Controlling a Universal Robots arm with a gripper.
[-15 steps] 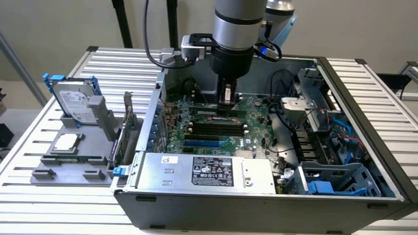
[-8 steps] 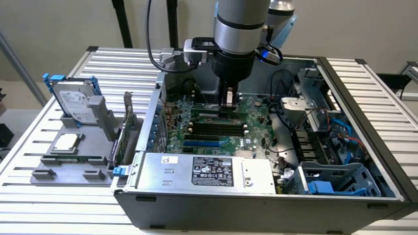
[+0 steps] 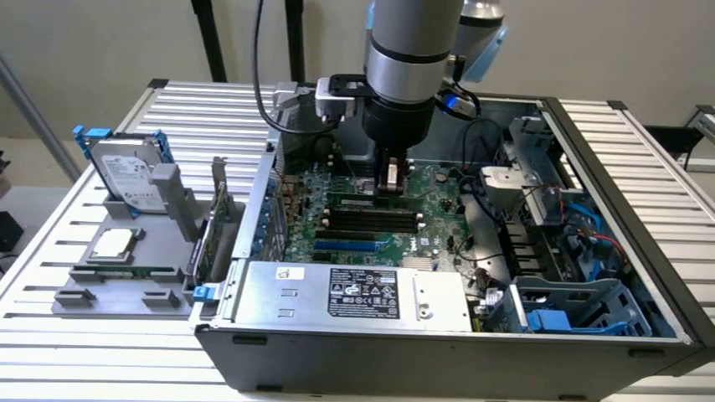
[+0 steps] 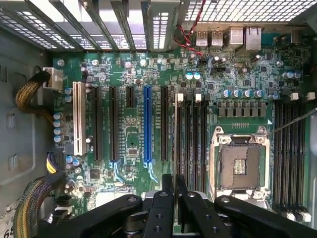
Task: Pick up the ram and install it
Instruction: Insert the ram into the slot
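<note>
My arm drops straight down into the open computer case (image 3: pixel 447 352), my tool (image 3: pixel 391 186) clenched on the ram just above the motherboard's memory slots (image 4: pixel 192 134). The ram (image 3: pixel 123 270) is held upright in my tool, inside the case. Its chips are too small to make out.

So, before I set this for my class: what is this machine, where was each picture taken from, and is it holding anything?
It is one robot arm whose gripper, a two-fingered clamp, hangs inside an open computer case. The exterior view comes from a camera standing off the arm; the wrist view looks from the arm's wrist past the gripper onto the motherboard. Its fingers sit together with the ram between them. On the exterior view's left, a grey holder carries a hard drive, an expansion card and another ram stick, thin and green.
</note>
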